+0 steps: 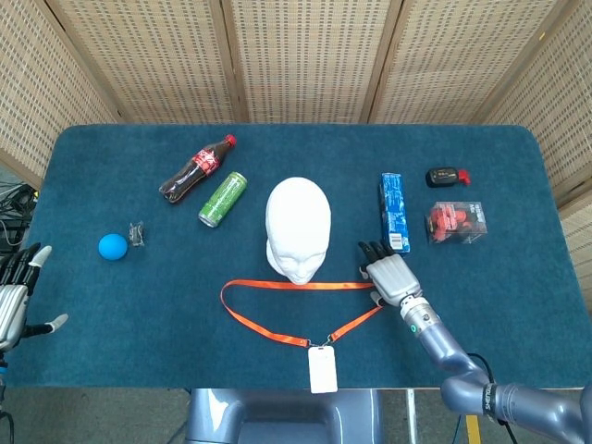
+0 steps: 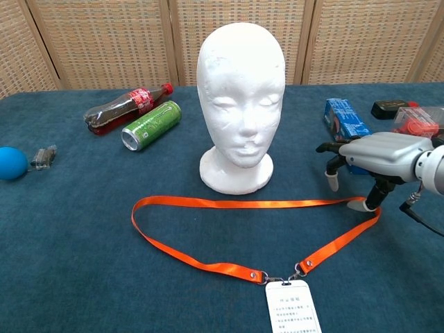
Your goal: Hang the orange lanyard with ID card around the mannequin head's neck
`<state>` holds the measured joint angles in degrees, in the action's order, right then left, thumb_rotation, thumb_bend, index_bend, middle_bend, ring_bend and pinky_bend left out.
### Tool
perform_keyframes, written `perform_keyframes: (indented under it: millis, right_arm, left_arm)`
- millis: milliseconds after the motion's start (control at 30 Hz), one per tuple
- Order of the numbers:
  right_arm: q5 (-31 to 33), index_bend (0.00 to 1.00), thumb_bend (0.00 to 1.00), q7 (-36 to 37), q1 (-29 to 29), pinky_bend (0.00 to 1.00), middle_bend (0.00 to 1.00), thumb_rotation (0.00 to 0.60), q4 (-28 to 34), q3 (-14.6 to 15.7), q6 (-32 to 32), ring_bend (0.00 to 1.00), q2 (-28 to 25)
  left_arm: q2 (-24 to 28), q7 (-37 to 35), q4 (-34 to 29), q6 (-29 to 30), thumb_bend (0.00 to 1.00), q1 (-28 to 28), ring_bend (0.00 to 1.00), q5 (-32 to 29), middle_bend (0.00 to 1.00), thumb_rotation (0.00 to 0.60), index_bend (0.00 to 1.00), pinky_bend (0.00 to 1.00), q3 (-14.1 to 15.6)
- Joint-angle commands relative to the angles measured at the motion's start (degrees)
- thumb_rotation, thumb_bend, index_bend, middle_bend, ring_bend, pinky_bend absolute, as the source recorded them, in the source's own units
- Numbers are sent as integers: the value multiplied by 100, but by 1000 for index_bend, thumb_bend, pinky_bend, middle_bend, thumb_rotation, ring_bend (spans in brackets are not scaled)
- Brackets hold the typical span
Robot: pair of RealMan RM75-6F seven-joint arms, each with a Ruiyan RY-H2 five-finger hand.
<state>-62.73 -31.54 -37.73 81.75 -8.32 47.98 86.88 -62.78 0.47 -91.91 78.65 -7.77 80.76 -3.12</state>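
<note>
The white mannequin head stands upright mid-table. In front of it the orange lanyard lies flat in a loop, its white ID card at the near edge. My right hand hovers palm down over the lanyard's right end, fingers spread and pointing down, holding nothing; one fingertip is at or just above the strap. My left hand hovers open at the table's far left edge, away from everything.
A cola bottle and green can lie left of the head. A blue ball and a small dark clip sit further left. A blue box, red items in a clear case and a black object are at the right.
</note>
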Motion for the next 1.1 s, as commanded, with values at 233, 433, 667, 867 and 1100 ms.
perform_keyframes:
  millis: [233, 433, 667, 867, 1100]
  right_arm:
    - [303, 486, 578, -248, -119, 0, 0, 600, -176, 176, 49, 0, 126]
    - [273, 592, 673, -288, -178, 0, 0, 600, -298, 272, 86, 0, 198]
    - [-108, 646, 746, 147, -88, 0, 0, 600, -258, 328, 307, 0, 140]
    - [-548, 670, 738, 802, 129, 0, 0, 600, 27, 382, 614, 0, -144]
    - [-1090, 688, 739, 1551, 382, 0, 0, 600, 346, 501, 938, 0, -523]
  left_arm:
    - [2, -12, -4, 3, 0, -2, 0, 7, 0, 600, 0, 0, 8]
    - [-14, 14, -2, -2, 0, 0, 0, 11, 0, 600, 0, 0, 26]
    - [-36, 37, 21, -29, 0, -11, 0, 6, 0, 600, 0, 0, 38]
    - [-79, 40, 16, -59, 0, -67, 0, 98, 0, 600, 0, 0, 46]
    - [-352, 85, 89, -314, 0, -494, 0, 492, 0, 600, 2, 0, -42]
